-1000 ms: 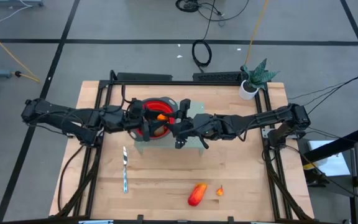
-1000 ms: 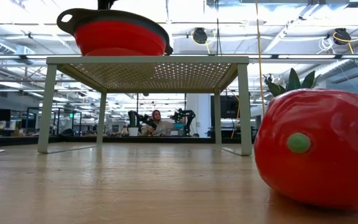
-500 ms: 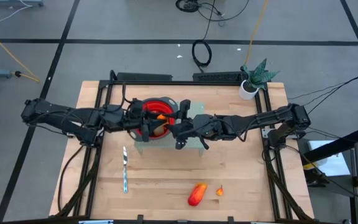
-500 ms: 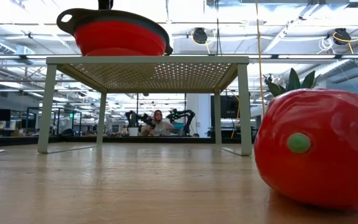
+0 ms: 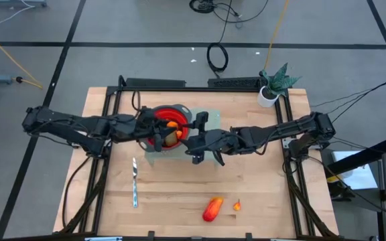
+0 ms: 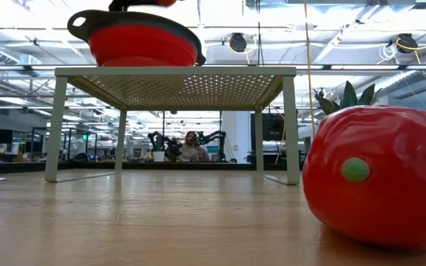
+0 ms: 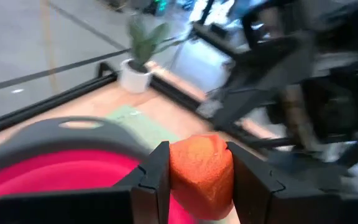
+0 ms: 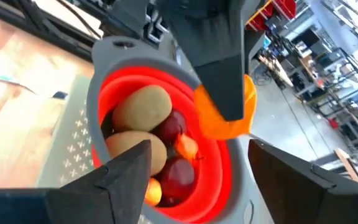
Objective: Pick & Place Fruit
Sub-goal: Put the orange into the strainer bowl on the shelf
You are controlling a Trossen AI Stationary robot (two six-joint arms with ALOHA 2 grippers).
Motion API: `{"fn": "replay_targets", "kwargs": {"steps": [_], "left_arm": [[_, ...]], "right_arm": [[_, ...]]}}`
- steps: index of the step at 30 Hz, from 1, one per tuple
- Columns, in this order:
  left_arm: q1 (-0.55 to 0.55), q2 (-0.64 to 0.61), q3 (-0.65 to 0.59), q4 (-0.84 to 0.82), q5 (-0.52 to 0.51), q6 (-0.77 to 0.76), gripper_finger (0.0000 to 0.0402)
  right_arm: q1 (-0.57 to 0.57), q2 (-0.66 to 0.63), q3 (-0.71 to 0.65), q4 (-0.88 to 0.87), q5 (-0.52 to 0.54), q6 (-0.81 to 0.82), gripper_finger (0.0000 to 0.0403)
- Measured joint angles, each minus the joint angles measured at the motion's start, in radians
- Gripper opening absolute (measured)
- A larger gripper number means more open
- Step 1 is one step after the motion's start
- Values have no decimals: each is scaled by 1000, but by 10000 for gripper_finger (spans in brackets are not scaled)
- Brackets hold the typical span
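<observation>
Left wrist view shows the left gripper (image 7: 194, 180) clamped on an orange fruit piece (image 7: 201, 173) above the red bowl (image 8: 213, 163), while the right gripper (image 8: 191, 171), jaws now spread and empty, has drawn back. This looks like a handover; other fruit (image 8: 143, 107) fills the bowl, a red-and-yellow mango-like fruit waits on the table (image 5: 260, 194).

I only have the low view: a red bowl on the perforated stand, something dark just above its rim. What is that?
Observer: The left gripper, shut on a chunky orange toy fruit piece over the grey-rimmed red bowl.
Operator: Anything inside?
Observer: Brown-green oval toy fruits, dark-red round ones and a small orange bit.
Operator: And the right gripper?
Observer: The right gripper is open and empty, beside the bowl.
</observation>
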Motion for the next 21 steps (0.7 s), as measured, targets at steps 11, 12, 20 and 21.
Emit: {"fn": "replay_targets", "kwargs": {"steps": [11,12,20,21], "left_arm": [[55,-84,2,-196,-65,-33,121],[59,-92,1,-223,-65,-36,122],[82,-100,0,-328,-62,-79,122],[84,-100,0,-334,-58,-83,122]], "right_arm": [[48,-12,0,-92,43,109,245],[48,-16,0,-109,41,132,238],[48,-64,-1,-237,-3,292,142],[50,-70,-2,-248,-24,304,128]]}}
